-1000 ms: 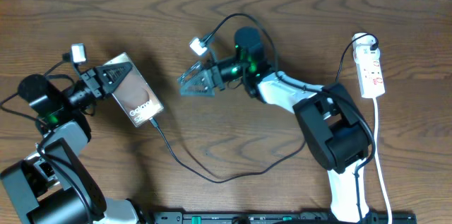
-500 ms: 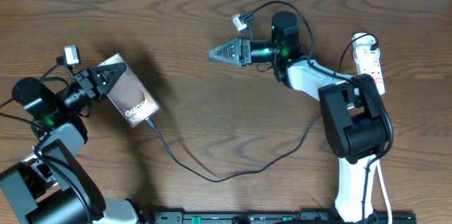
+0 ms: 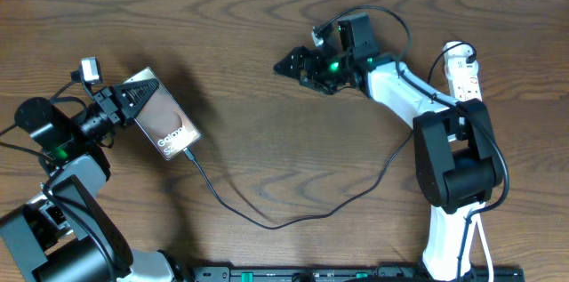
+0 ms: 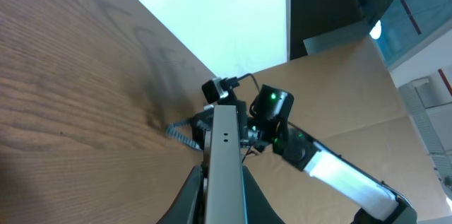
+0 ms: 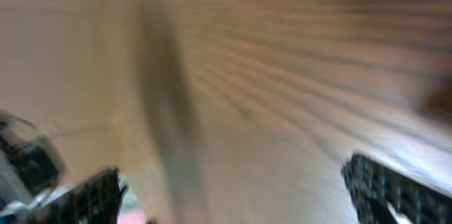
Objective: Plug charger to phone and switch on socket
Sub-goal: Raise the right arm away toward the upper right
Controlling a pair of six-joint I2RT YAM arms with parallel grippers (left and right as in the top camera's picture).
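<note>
Foreground: the charger (image 3: 276,225) cable loops across the wooden surface (image 3: 267,157), its tip meeting the lower end of the Galaxy S25 Ultra phone (image 3: 169,126), apparently seated. The left pincer (image 3: 133,102) is clamped on the phone's upper end, the connector at the end opposite its fingers. Beyond, the right pincer (image 3: 286,62) hangs with jaws spread wide and nothing between them. The socket (image 3: 468,82), a white power strip, lies well behind that pincer, past its own arm. Plugging in looks finished and switching on remains: the right pincer must turn, reach back and press the strip's switch.
</note>
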